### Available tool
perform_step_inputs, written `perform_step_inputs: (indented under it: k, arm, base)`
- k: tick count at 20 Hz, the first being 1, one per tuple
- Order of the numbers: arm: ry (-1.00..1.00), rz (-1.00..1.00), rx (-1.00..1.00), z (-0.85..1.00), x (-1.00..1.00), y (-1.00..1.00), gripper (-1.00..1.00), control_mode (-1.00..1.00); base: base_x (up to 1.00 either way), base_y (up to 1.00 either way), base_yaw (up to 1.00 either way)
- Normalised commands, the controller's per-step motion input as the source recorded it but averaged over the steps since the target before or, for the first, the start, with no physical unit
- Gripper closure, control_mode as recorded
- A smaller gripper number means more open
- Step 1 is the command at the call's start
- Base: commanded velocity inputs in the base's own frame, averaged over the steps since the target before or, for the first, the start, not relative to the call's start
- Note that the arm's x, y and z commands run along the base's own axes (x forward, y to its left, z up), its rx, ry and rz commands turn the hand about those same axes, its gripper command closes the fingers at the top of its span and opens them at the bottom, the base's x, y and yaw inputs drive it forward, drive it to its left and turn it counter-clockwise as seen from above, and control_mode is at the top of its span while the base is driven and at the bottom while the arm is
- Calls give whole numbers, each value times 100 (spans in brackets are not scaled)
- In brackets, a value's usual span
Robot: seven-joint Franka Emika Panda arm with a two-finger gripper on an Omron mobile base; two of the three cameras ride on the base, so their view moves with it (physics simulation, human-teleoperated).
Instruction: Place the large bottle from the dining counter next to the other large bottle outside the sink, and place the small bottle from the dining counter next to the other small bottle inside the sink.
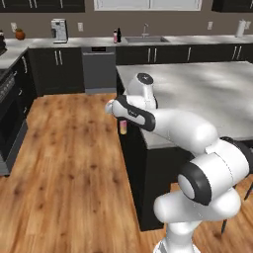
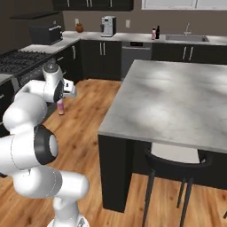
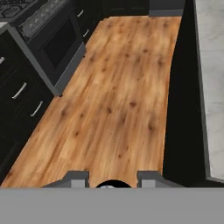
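- The tool (image 3: 113, 178) pinches a pink-yellow bottle (image 1: 123, 127) hanging below it, over the wooden floor (image 3: 118, 100).
- Far ahead, by the sink (image 1: 147, 39), stand a black bottle (image 1: 119, 34) and a pink one (image 1: 115, 36).

We're in a home kitchen – rendered. The dining counter (image 1: 207, 94), a marble island w/ dark base, sits mid-room on a wood floor (image 1: 64, 173). Behind it, along the back wall: sink (image 1: 146, 39) w/ faucet, dishwasher (image 1: 99, 69), coffee machine (image 1: 59, 30), dark cabinets (image 1: 57, 69) – marble worktop above. Left of the island, a stove w/ oven (image 3: 57, 43). A stool (image 2: 173, 170) tucks under the island's near edge.
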Motion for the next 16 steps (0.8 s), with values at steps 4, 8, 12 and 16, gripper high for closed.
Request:
perform_step_inputs:
  k: [4,8,12,16]
  arm:
    - [0,0,0,0,0,0,100,100]
    - [0,0,0,0,0,0,100,100]
    - [0,0,0,0,0,0,100,100]
    - [0,0,0,0,0,0,100,100]
  base:
    - [100,28,-3]
    - [100,38,-4]
    - [67,86,-4]
    - [16,100,0]
